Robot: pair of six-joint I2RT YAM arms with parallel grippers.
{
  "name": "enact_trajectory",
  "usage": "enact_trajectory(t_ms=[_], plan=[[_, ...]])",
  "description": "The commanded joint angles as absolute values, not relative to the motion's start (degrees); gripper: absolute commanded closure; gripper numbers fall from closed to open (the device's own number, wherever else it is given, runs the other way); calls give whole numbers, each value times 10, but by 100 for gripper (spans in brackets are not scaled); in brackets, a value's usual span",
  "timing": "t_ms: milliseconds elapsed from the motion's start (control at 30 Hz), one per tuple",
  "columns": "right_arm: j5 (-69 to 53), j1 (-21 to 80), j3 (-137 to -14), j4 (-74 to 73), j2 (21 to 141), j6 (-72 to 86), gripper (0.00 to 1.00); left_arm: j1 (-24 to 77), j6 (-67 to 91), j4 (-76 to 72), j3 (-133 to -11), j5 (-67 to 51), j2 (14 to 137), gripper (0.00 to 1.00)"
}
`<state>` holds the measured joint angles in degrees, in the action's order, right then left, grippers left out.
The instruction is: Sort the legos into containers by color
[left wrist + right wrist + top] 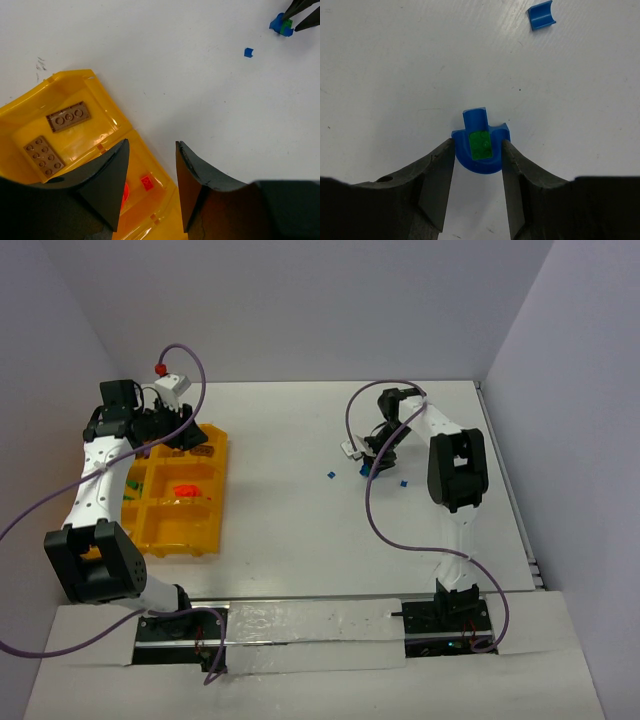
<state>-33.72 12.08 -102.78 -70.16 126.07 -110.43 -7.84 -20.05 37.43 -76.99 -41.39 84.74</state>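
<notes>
Tray [190,540], yellow-orange, lies at L side of white counter [290,530]. Green legos [135,485] show in a L-column bin, orange-red legos [187,492] in mid bin of R column. Far end bin holds 2 brown plates [67,117], flat, side by side, not touching. Next bin has a small red brick [146,182]. L tool [152,145] hangs above tray's R edge by those bins, jaws apart, nothing betw them. Further R, a loose blue bit [328,476] sits alone on counter. Near it, R tool [478,142] is down at counter level, closing on a blue lego [474,117] w/ green tile [481,145] on top; fingertips [442,165] not yet gripping both its sides. Second blue scrap [403,482] lies near, R of that tool.
</notes>
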Motion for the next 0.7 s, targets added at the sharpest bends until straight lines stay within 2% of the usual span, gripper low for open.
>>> enact_trajectory(t_ms=[0, 300, 667], plan=[[-337, 126, -1034, -700, 1262, -1108, 51, -75, -194, 376, -798, -416, 852, 48], [-335, 125, -1017, -675, 1260, -1104, 59, -74, -192, 376, -798, -415, 854, 48], [-327, 125, -994, -652, 1254, -1102, 63, -73, -192, 380, -796, -413, 850, 48]])
